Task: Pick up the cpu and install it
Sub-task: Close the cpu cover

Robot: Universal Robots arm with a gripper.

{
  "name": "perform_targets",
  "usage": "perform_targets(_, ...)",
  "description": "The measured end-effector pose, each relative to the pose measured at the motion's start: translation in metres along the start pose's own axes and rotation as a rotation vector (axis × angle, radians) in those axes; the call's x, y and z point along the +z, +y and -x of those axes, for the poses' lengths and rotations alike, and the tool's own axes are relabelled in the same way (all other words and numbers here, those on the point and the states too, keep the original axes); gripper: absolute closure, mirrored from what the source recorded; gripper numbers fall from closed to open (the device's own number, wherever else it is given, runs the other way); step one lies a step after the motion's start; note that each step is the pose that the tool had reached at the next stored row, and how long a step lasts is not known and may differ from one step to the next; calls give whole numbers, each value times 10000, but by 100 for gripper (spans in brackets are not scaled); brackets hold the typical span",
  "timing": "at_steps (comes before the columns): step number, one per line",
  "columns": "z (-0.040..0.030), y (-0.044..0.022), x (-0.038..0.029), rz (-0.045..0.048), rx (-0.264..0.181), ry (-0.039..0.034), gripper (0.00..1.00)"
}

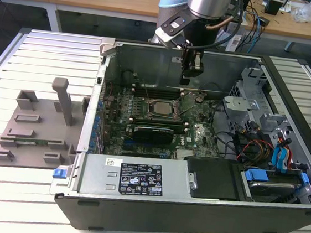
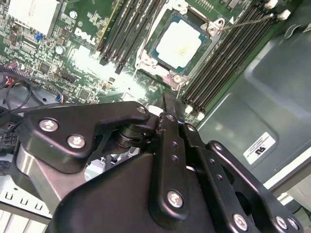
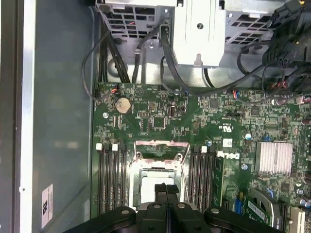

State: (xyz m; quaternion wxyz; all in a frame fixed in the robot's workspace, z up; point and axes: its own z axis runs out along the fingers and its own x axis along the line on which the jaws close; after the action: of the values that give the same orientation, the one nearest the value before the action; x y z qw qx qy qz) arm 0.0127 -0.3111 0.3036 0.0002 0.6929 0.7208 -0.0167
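The cpu (image 1: 160, 107) lies flat in the motherboard socket inside the open computer case (image 1: 138, 176), its silvery top facing up. In the second wrist view the cpu (image 2: 178, 44) sits square within the socket's metal frame (image 2: 146, 60). In the first wrist view the cpu (image 3: 148, 178) is partly covered by my fingers, and the socket's cover plate (image 3: 158, 144) stands hinged open beyond it. My gripper (image 1: 186, 80) hangs above the board, up and toward the exterior view's right of the cpu. Its fingers (image 3: 161, 190) are pressed together with nothing between them.
Memory slots (image 3: 112, 177) flank the socket on both sides. A drive cage (image 1: 251, 104) and loose cables (image 1: 252, 146) crowd the case's right side in the exterior view. A grey fixture (image 1: 37, 126) stands on the slatted table (image 1: 39, 54) to the left.
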Motion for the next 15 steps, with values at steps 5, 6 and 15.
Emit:
perform_targets(5,6,133,-3,-8,1,-2,89)
perform_targets(6,7,165,-4,-10,1,-2,89)
perform_targets(15,15,454,117,-81,-1,-2,89)
